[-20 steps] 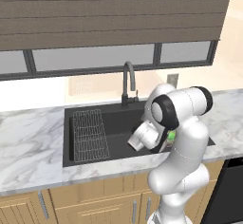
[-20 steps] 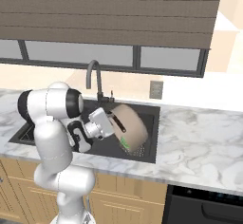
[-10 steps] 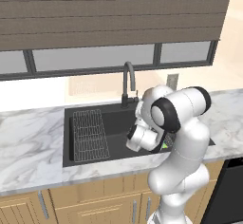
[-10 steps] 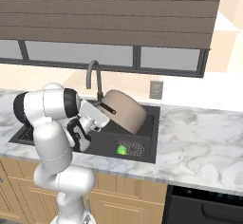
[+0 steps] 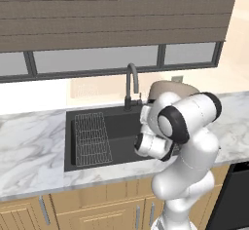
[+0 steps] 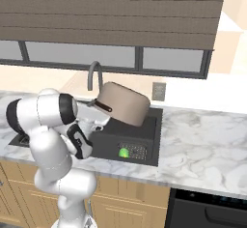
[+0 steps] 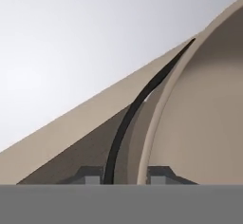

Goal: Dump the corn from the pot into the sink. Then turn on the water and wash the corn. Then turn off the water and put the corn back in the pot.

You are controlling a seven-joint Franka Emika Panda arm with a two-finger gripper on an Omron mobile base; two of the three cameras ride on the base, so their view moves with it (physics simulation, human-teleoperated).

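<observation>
The taupe pot [image 6: 123,105] hangs tipped over, mouth down, above the black sink [image 6: 146,126]. In the left base view the pot [image 5: 168,88] peeks out behind my arm. My gripper [image 7: 126,175] is shut on the pot's rim, one finger inside the wall [image 7: 199,123] and one outside. The bright green corn [image 6: 124,151] lies on the square drain grate [image 6: 138,150] at the sink's near right corner, below the pot and apart from it.
The dark curved faucet [image 5: 131,85] rises behind the sink, just left of the pot. A wire rack [image 5: 92,139] covers the basin's left part. Marble counter [image 6: 202,140] runs on both sides. A wall outlet [image 6: 157,91] sits behind the pot.
The pot has risen out of the basin and turned further over. The corn, beside the pot's mouth a second ago, now lies bare on the drain grate.
</observation>
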